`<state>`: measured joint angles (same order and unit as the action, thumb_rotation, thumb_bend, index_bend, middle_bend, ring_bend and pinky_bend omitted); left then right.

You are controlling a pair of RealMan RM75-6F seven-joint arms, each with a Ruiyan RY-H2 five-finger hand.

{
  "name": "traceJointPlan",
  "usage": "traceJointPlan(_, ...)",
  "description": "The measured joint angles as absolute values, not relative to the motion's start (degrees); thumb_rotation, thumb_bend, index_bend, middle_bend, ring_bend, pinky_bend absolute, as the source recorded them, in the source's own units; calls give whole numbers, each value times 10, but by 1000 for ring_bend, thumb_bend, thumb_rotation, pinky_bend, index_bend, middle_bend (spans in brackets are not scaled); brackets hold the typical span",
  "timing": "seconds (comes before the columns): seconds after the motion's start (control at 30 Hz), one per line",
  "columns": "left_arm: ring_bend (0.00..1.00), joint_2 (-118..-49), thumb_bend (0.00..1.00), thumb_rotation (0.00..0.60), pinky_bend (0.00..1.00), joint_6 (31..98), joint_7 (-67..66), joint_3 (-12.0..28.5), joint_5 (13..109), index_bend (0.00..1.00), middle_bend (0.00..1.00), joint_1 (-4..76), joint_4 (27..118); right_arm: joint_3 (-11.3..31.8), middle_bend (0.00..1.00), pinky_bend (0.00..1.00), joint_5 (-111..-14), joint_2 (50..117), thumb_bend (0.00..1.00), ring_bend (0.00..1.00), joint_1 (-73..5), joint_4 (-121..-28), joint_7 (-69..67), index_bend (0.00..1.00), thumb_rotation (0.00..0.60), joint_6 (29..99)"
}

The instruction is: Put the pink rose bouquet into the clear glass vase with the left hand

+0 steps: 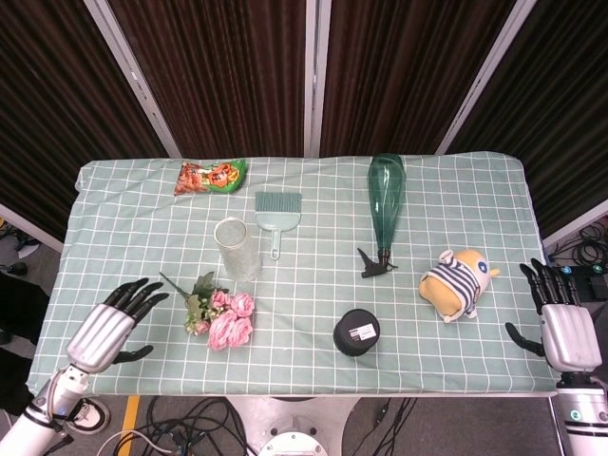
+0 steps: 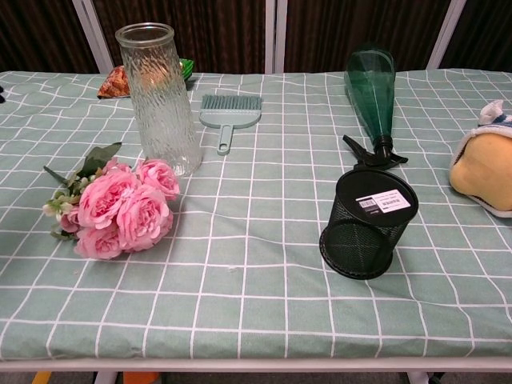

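Note:
The pink rose bouquet (image 1: 221, 314) (image 2: 118, 208) lies on the green checked cloth, its leafy stems pointing away to the left. Just behind it the clear ribbed glass vase (image 1: 237, 249) (image 2: 158, 98) stands upright and holds nothing. My left hand (image 1: 106, 329) hovers over the cloth's near left part, fingers spread and empty, a short way left of the bouquet. Off the table's right edge my right hand (image 1: 562, 326) hangs with its fingers apart, holding nothing. Only a fingertip of my left hand shows in the chest view, at its left edge.
A green dustpan brush (image 1: 276, 213) lies right of the vase and a snack packet (image 1: 210, 176) behind it. A green spray bottle (image 1: 385, 209) lies on its side, a black mesh cup (image 1: 356, 332) (image 2: 367, 223) stands at centre front, and a plush toy (image 1: 456, 282) lies at right.

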<state>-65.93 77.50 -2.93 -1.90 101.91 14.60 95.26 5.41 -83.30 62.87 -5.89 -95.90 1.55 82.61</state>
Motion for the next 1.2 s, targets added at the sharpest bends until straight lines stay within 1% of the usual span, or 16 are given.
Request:
traceJointPlan(0.1,16,-660,99,600,134,753,-33,-18,1018,107,8,162,973,55,0,0,-824,629,135,0,-60,-967,27,0,600,820)
traceJointPlan(0.2,2,-656,97,600,127,724,-22,-19,1015,89,0,179,1001,55,0,0,-817,630,135,0,-62,-973,37,0,600,815)
traceJointPlan(0.33,0,-653,97,600,126,671,-25,-19,1010,86,0,211,1033,56,0,0,-812,630,134,0,-65,-977,40,0,600,809)
traceJointPlan(0.47,0,-661,97,600,117,628,-34,-12,992,86,0,238,1047,55,0,0,-810,630,135,0,-65,-976,37,0,600,807)
traceJointPlan(0.6,0,-671,96,600,92,593,-42,-1,950,85,0,258,1054,54,0,0,-809,630,134,0,-65,-972,32,0,600,806)
traceJointPlan(0.83,0,-696,96,600,91,521,-58,20,853,84,0,298,1058,54,0,0,-803,627,135,0,-65,-967,24,0,600,801)
traceJointPlan(1.03,0,-717,96,600,92,489,-59,25,815,84,0,322,1045,53,0,0,-800,627,134,0,-66,-962,18,0,600,795)
traceJointPlan(1.2,0,-726,96,600,92,488,-56,24,815,84,0,330,1037,53,0,0,-798,627,135,0,-66,-960,16,0,600,795)
